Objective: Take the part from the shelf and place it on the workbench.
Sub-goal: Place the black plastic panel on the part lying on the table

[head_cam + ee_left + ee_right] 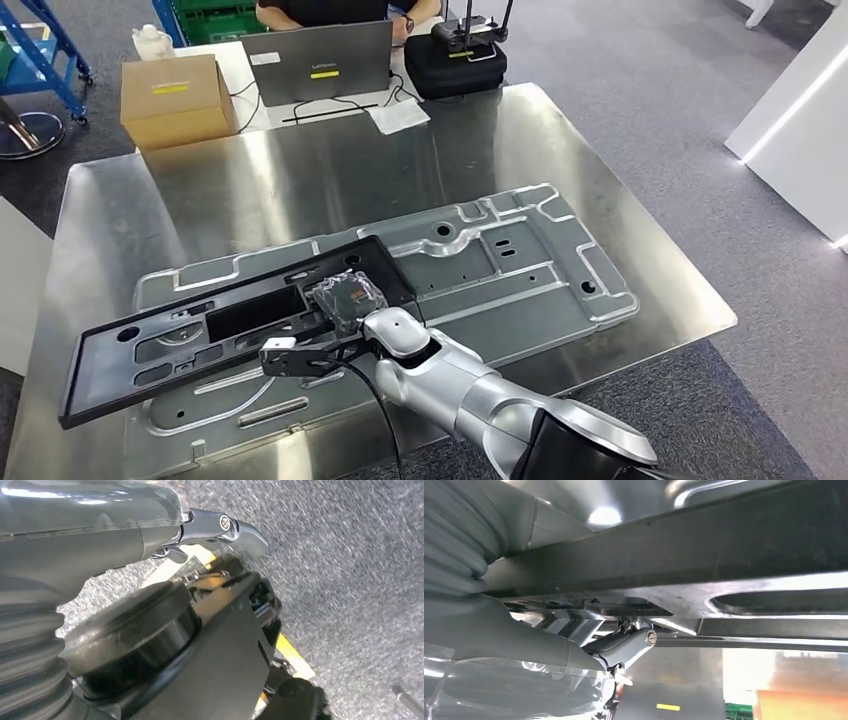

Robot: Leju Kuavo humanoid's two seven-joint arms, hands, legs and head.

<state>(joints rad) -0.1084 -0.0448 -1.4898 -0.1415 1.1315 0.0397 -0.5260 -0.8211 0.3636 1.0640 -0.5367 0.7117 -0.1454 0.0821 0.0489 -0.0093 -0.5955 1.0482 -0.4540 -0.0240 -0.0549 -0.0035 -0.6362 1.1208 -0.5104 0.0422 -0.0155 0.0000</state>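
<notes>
The part is a long black flat frame (200,340) with cut-outs. It lies slantwise over a large silver stamped panel (520,260) on the steel workbench (300,180). My right hand (345,298), wrapped in clear film, grips the frame near its right end, with the silver arm coming in from the lower right. In the right wrist view the frame's dark edge (704,545) runs across just past my thumb (624,647), which lies against its underside. My left hand (220,530) hangs over grey floor with nothing in it.
Along the workbench's far edge stand a cardboard box (178,100), a grey laptop (318,62), a white sheet (398,115) and a black case (455,65). A person (330,10) sits behind the laptop. A white partition (800,120) stands to the right, a blue cart (40,50) at far left.
</notes>
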